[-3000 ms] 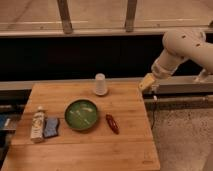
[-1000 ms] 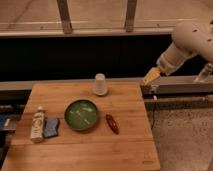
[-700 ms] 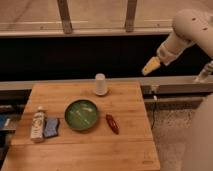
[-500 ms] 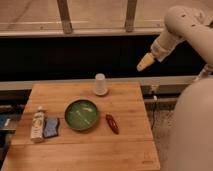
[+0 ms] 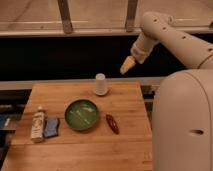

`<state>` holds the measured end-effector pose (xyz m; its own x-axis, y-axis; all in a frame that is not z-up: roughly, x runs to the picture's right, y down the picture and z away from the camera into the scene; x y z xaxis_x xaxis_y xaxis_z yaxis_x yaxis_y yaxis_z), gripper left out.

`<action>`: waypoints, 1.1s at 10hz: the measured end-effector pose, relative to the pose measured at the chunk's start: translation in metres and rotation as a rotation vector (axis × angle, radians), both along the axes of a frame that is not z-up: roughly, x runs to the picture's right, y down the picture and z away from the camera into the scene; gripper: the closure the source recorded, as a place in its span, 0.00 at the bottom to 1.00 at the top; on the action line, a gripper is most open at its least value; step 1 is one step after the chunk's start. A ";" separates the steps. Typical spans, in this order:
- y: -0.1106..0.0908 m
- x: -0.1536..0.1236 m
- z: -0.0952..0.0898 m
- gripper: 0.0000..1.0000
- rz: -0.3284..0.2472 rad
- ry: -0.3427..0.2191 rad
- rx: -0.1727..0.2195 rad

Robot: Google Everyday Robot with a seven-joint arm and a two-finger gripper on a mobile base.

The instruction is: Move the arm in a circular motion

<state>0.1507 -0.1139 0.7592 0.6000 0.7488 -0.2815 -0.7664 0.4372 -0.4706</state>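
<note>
One arm [image 5: 172, 39], its tool [image 5: 127, 65] aloft near the cup [image 5: 100, 84]

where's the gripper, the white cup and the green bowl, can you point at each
white cup [image 5: 100, 85], camera view, middle of its side wall
green bowl [image 5: 82, 115], camera view, bare inner floor
gripper [image 5: 127, 65], camera view, tan-yellow tip, in the air above and right of the cup

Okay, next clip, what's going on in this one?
A white robot arm reaches in from the right, near a wooden table. Its pincer hovers in the air, up and to the right of a white cup, touching nothing. On the table, the cup, a green bowl, a red pepper, a bottle and a blue sponge sit untouched.
</note>
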 end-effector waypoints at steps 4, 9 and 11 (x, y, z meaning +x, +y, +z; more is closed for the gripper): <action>0.007 0.002 -0.002 0.20 -0.002 -0.005 -0.009; 0.077 -0.021 0.014 0.20 -0.058 -0.009 -0.079; 0.097 -0.026 0.033 0.20 -0.069 0.001 -0.120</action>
<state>0.1251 -0.0169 0.7919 0.6485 0.6666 -0.3675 -0.7371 0.4293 -0.5220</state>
